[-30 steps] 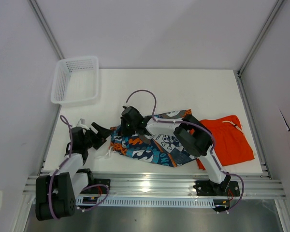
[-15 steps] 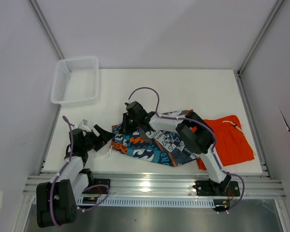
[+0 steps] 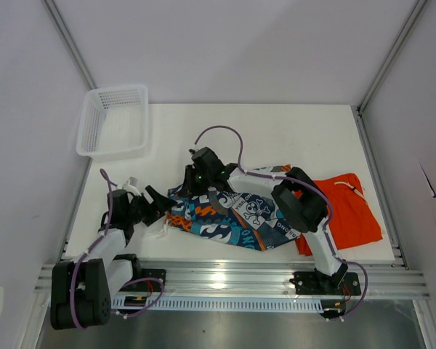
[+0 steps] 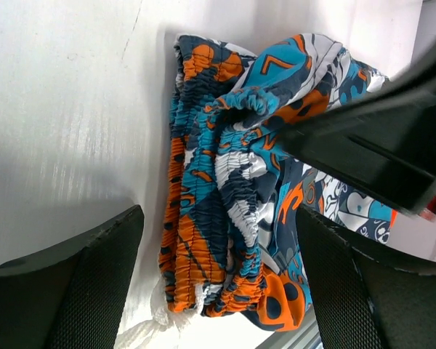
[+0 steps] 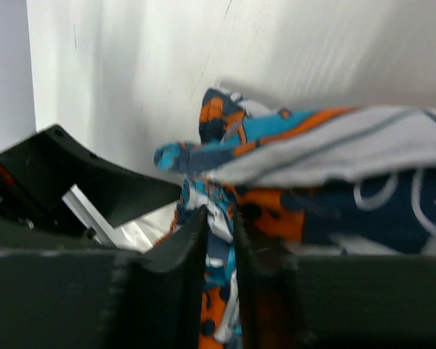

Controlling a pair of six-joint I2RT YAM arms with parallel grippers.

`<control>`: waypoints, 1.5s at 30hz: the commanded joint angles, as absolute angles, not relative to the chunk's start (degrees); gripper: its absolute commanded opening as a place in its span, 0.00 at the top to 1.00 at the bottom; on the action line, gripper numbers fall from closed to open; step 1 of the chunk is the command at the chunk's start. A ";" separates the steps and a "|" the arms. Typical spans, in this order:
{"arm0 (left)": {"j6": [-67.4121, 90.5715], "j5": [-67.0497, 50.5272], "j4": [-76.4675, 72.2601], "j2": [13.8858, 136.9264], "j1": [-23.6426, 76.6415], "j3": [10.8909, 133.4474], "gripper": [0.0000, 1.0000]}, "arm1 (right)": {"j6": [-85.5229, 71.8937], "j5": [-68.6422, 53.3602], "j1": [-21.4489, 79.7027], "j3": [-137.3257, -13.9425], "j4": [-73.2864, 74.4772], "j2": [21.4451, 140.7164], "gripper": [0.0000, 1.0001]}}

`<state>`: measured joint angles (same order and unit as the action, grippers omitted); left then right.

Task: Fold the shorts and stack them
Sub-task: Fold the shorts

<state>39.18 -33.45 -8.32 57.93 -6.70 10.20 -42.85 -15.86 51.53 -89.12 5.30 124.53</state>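
Patterned shorts [image 3: 236, 218] lay rumpled, orange shorts [image 3: 349, 207] touching at right. Right gripper [image 3: 194, 182] above their far-left corner; left gripper [image 3: 158, 200] just beside. White mesh basket [image 3: 83, 134] far-left.

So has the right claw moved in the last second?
Yes. The right claw, starting to open just above the patterned shorts, has shifted toward the table's far edge and slightly right, away from the basket.

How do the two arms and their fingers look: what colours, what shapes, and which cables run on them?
Both arms have white link tubes and bulky black joint housings. A thin purple cable loops along the left arm and the right arm. The left gripper and right gripper are black; the fingers are flat, matt, with a fine textured surface. No markings are readable.
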 commanded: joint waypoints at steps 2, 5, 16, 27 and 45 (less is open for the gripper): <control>39.02 -30.15 -0.53 55.99 -6.15 10.63 0.12 | -39.38 -9.68 53.17 -83.87 7.64 112.60 0.61; 40.86 -30.41 -0.44 54.76 -6.24 11.07 0.12 | -36.40 -3.81 54.57 -77.64 8.96 106.45 0.47; 46.40 -30.68 10.98 51.42 -6.77 19.24 0.13 | -4.60 15.07 67.75 -67.32 2.65 99.05 0.31; 46.15 -26.47 26.96 50.27 -12.56 31.10 0.08 | 11.68 21.35 72.95 -68.11 -2.19 102.83 0.01; 42.45 -28.74 31.11 53.79 -21.01 35.07 0.07 | 18.02 18.10 78.75 -75.23 -0.35 109.25 0.01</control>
<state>44.40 -27.05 30.59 53.82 -20.12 32.64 16.80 17.72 77.47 -72.47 0.60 109.19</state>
